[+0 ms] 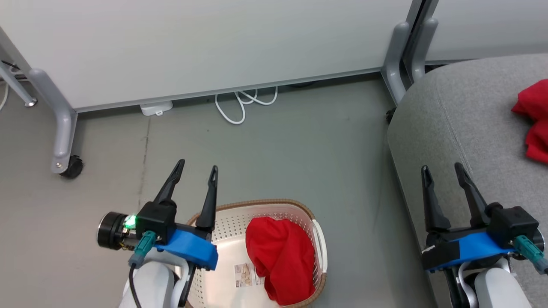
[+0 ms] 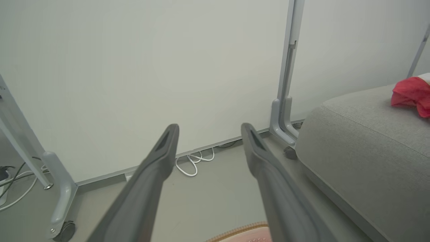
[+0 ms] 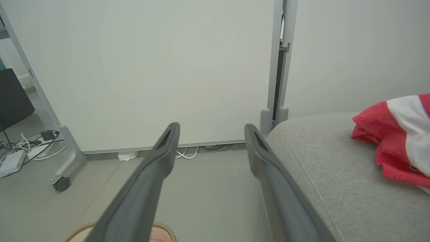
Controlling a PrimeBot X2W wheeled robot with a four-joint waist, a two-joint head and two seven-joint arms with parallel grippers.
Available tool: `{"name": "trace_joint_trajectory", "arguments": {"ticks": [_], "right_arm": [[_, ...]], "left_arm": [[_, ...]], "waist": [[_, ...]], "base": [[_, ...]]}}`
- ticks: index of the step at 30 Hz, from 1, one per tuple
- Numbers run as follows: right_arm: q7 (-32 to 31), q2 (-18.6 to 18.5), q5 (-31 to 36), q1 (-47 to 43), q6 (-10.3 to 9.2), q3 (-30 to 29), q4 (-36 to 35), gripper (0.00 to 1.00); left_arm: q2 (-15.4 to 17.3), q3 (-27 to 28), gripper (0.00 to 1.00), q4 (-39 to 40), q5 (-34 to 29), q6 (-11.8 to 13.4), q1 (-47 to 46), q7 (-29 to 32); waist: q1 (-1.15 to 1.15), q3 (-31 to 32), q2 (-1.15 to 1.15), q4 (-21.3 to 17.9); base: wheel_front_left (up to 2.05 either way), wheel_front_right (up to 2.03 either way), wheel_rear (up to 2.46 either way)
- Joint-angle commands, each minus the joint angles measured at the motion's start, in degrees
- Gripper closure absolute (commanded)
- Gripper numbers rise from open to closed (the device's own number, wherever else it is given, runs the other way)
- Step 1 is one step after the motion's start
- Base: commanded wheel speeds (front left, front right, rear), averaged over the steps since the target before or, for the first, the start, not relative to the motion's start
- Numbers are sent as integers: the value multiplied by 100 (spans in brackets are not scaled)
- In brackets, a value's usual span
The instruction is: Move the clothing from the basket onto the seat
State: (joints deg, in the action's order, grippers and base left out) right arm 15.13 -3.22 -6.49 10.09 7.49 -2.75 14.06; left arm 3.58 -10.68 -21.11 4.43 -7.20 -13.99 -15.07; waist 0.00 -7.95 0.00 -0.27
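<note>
Pinch the red garment [image 1: 278,256] heaped in the basket [image 1: 265,202] by its raised top fold, probably soft, light and saggy, with left gripper [image 1: 198,165] and right gripper [image 1: 441,166] both wide and empty, striped garment [image 3: 399,134] on the seat [image 1: 449,119]

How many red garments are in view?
2. One bright red fabric garment lies in the cream-white perforated basket; a white-striped red garment on the light grey upholstered seat. More may hide beneath.
</note>
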Motion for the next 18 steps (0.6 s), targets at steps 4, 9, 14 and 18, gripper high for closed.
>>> {"name": "trace_joint_trajectory", "arguments": {"ticks": [4,9,14,18], "right_arm": [[3,0,-33,261,1,-8,-74,0],[3,8,-22,493,1,-20,-161,0],[3,18,-39,715,1,-39,-241,0],[3,25,-52,854,1,-22,-298,0]], "left_arm": [[160,-467,0,-343,114,-44,-547,-15],[350,-1076,0,-798,242,-28,-1119,-15],[543,-1712,0,-1364,416,-27,-1701,-16],[641,-2070,0,-1753,505,-28,-2007,-15]], "waist": [[0,-474,0,-275],[0,-954,0,-481],[0,-1444,0,-640],[0,-1741,0,-709]], "base": [[0,0,0],[0,0,0],[0,0,0],[0,0,0]]}}
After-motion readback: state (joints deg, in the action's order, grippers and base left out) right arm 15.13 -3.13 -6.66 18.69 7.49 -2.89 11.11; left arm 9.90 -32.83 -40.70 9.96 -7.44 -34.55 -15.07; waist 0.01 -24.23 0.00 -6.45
